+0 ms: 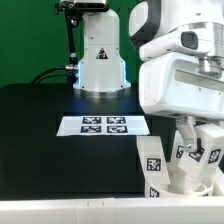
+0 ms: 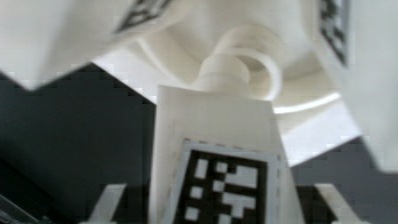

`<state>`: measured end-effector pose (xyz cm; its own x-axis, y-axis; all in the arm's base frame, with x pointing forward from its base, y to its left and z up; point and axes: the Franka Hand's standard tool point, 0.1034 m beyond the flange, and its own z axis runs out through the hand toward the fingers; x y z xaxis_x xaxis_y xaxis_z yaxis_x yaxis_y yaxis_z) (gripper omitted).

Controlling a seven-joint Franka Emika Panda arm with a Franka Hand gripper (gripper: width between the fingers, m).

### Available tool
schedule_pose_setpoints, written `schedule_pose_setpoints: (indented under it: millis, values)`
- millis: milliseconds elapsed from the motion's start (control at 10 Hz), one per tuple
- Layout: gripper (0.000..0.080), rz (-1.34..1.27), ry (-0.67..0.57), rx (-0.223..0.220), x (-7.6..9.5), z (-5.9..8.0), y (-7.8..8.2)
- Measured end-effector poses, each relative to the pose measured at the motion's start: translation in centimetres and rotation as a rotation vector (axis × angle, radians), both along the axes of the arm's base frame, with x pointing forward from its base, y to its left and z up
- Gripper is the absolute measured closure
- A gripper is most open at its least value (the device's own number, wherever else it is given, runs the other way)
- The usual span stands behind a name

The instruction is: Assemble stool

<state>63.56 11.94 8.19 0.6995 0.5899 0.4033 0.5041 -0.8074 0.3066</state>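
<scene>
While the white robot arm (image 1: 180,70) reaches down at the exterior view's right, its gripper (image 1: 193,150) hangs over the stool seat (image 1: 190,180), a white round disc lying near the front edge of the black worktop (image 1: 50,130) with tagged white legs (image 1: 152,160) standing up from it. In the wrist view the gripper's fingers (image 2: 111,200) sit on either side of one tagged leg (image 2: 222,150), clamped on it, its end at a hole in the seat. The marker board (image 1: 104,125) lies flat on the worktop behind, well apart from the stool.
</scene>
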Motion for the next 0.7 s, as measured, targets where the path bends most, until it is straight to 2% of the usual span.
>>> schedule_pose_setpoints:
  millis: [400,700]
  values:
    - [0.0481,-0.004,0.031,-0.005,-0.39,-0.47,0.35]
    - [0.0481,-0.007,0.048,-0.015,-0.40,-0.86,-0.51]
